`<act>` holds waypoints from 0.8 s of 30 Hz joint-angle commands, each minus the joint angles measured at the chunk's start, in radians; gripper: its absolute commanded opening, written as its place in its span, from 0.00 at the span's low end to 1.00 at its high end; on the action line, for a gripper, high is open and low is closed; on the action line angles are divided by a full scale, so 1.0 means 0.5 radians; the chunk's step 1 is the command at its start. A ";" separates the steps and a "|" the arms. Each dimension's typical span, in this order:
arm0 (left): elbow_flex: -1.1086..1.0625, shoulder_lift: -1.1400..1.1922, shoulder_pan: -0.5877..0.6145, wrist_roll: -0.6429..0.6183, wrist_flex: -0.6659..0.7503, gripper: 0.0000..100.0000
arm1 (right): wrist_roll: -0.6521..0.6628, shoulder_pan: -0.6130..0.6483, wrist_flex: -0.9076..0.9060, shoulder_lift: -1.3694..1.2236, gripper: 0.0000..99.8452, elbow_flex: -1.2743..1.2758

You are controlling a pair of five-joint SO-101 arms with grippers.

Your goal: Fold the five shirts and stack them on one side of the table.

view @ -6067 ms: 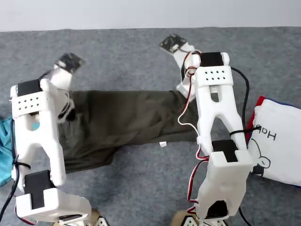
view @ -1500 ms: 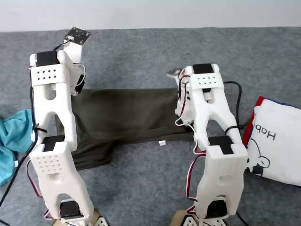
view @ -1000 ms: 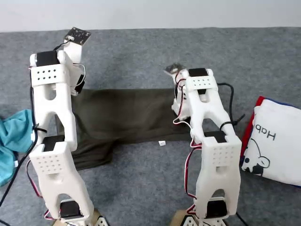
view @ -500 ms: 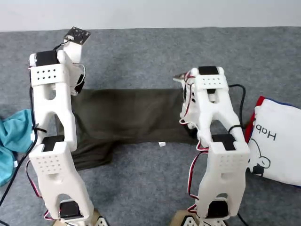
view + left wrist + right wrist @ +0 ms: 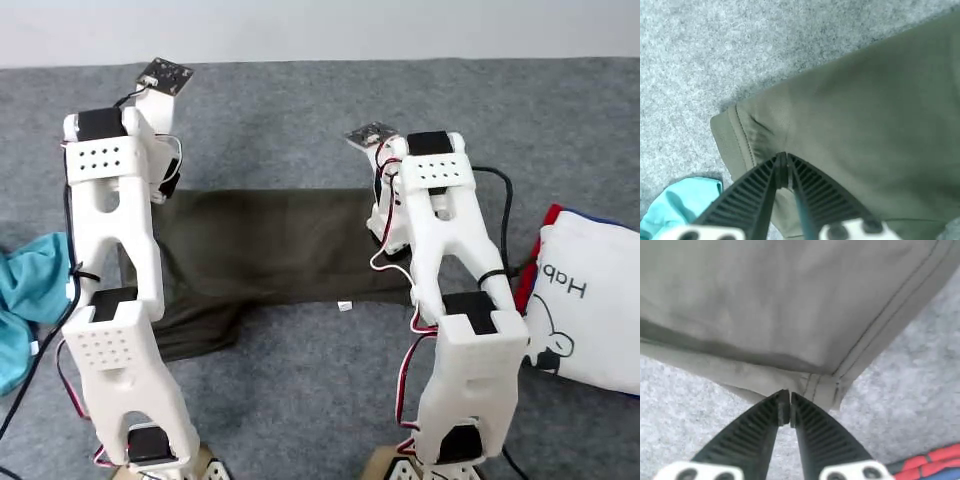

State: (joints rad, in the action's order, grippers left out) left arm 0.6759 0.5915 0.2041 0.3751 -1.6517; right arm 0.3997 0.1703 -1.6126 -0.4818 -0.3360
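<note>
An olive shirt [image 5: 270, 245] lies folded into a long band across the middle of the grey table [image 5: 300, 120]. My left gripper [image 5: 785, 172] is shut, its tips pinching the cloth just inside the hemmed corner at the shirt's left end. My right gripper [image 5: 785, 410] is shut too, its tips meeting the stitched hem of the olive shirt [image 5: 790, 305] at the right end. In the high view both arms stand over those ends and hide their fingers. A crumpled teal shirt [image 5: 30, 290] lies at the left edge. A folded white shirt [image 5: 590, 310] tops a stack at the right.
A small white tag [image 5: 344, 304] lies on the carpet by the olive shirt's near edge. Red and blue cloth [image 5: 935, 460] shows under the white shirt. A bit of the teal shirt [image 5: 675, 212] lies close to the left gripper. Bare carpet stretches behind the shirt.
The right arm swung left, then right, then back over the shirt's right end, and that end shifted a little with it. The left arm has kept still over the last 1.5 seconds.
</note>
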 commanded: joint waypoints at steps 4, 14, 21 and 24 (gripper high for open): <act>0.048 -0.132 -0.012 -0.009 -0.015 0.01 | -0.009 0.014 -0.180 -0.173 0.01 -0.098; 0.048 -0.132 -0.015 -0.009 -0.003 0.01 | 0.006 -0.023 -0.367 0.308 0.01 0.249; 0.048 -0.132 -0.018 -0.009 0.000 0.01 | 0.006 -0.029 -0.133 0.542 0.01 0.328; 0.048 -0.132 -0.021 -0.009 0.000 0.01 | 0.006 -0.029 0.219 0.517 0.01 0.328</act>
State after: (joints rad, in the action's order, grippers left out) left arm 0.6759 0.5915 0.2041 0.3751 -1.6517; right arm 0.3997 0.1703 -1.6402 -0.2777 -0.1657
